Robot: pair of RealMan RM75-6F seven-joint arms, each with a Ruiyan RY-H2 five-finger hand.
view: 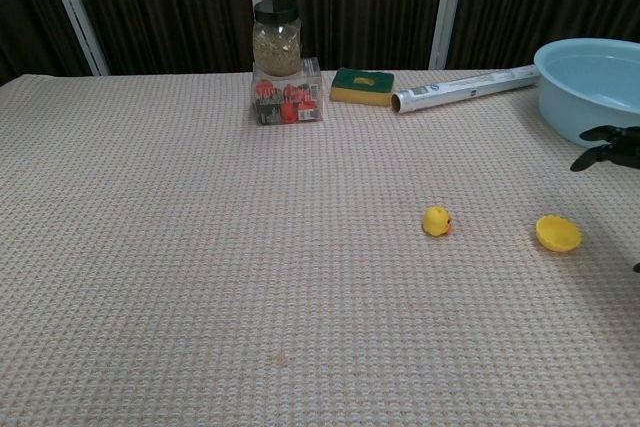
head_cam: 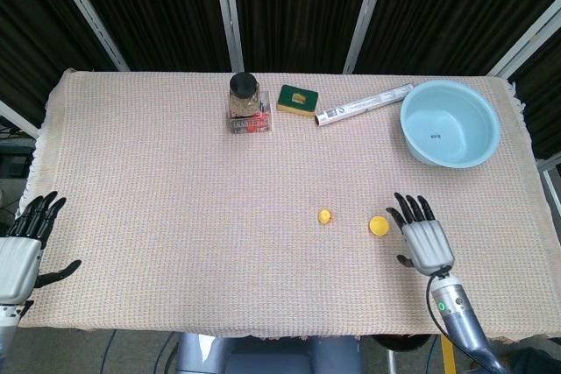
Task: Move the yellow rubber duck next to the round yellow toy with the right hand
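The small yellow rubber duck sits on the woven cloth near the table's middle. The round yellow toy lies a short way to its right. My right hand hovers just right of the round toy, fingers spread, holding nothing; the chest view catches only its dark fingertips at the right edge. My left hand rests off the table's front left corner, fingers apart and empty.
At the back stand a lidded jar on a clear box, a green and yellow sponge and a foil roll. A light blue bowl is at the back right.
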